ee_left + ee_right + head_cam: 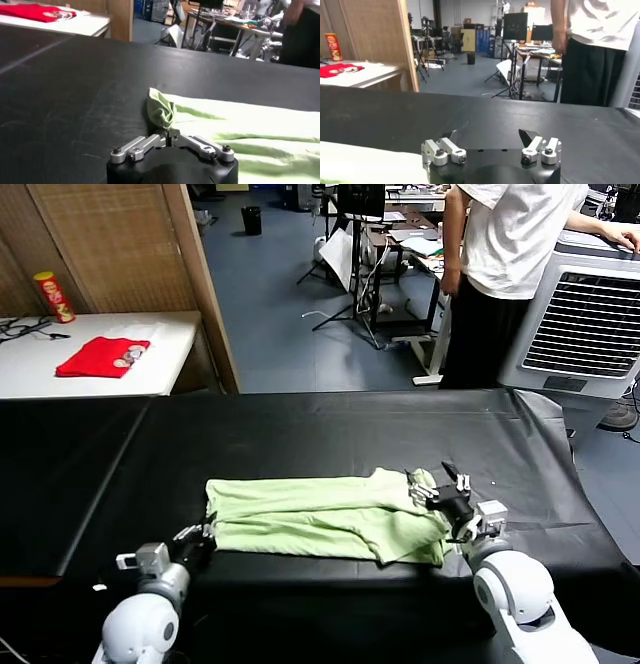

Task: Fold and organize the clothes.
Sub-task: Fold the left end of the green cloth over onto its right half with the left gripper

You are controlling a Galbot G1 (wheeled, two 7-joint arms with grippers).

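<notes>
Lying across the near middle of the black table, the shirt is a long pale green band, folded over on itself. Its collar, buttons and print are turned under or too faint to make out. At its left end a small bunch of cloth is pulled up off the table into a peak. That peak runs straight into the left gripper, whose fingers are clenched together on the shirt's edge; the exact pinch point is hidden behind the gripper body in the wrist view. In the head view the same gripper sits about midway along the shirt's left edge, low on the table.

The right gripper is at the shirt's right end with its fingers spread wide. It holds nothing. From the head view it seems to be over the cloth edge, though whether a fingertip touches the cloth is hard to say. Its own camera cuts the shirt off to a pale strip at the frame's corner.

The table cover is black, scuffed and faintly wrinkled. Beyond it, on a white side table to the left, lie a red garment and a red can. A person in a white top stands by a white cooler at far right.
</notes>
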